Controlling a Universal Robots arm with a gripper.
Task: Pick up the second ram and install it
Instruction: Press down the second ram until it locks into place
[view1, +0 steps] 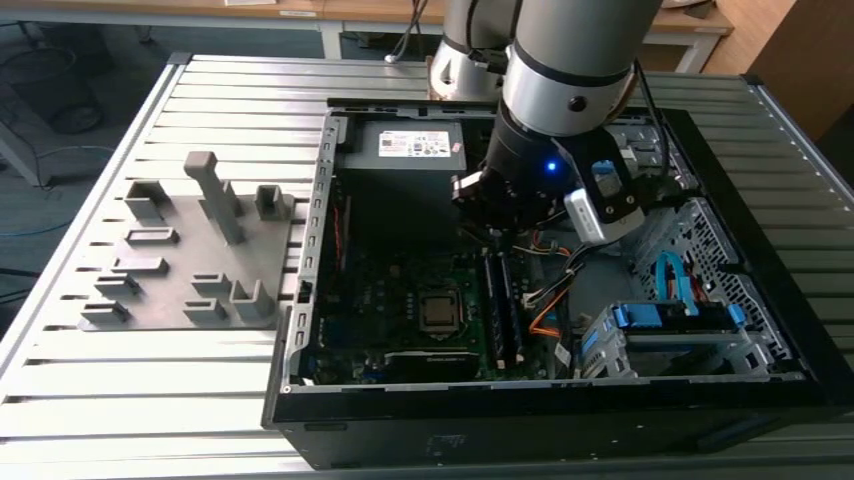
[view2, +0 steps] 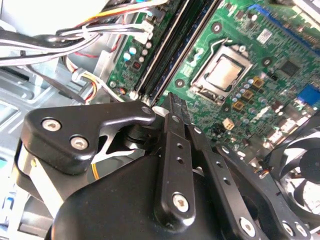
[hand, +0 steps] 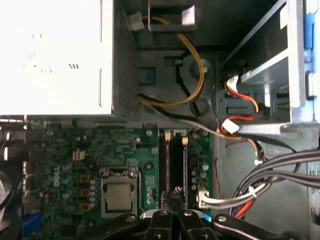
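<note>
Two black fingers (hand: 169, 216) of the hand (hand: 175, 192) were pressed together with no gap visible between their tips in both wrist views. The hand reached down inside the open computer case (view1: 534, 402), which lay on its side on the slatted metal tabletop (view1: 160, 400). The fingertips hung over one end of the memory slots, just beside the processor socket (hand: 119, 196) on the green motherboard (hand: 65, 150).

In the first wrist view, the second ram (hand: 176, 160) stood on edge in the slot bank, showing as a long dark strip running away from the fingertips towards the grey power-supply box (hand: 50, 55). Whether the fingertips touched its end or sat just above it could not be told.

Bundled wires (hand: 270, 172) ran near the slots, on the side away from the socket. In the exterior view, blue drive-bay clips (view1: 667, 318) sat in the case towards the exterior view's right. A grey parts fixture (view1: 187, 250) rested on the tabletop, right beside the case towards the exterior view's left.
</note>
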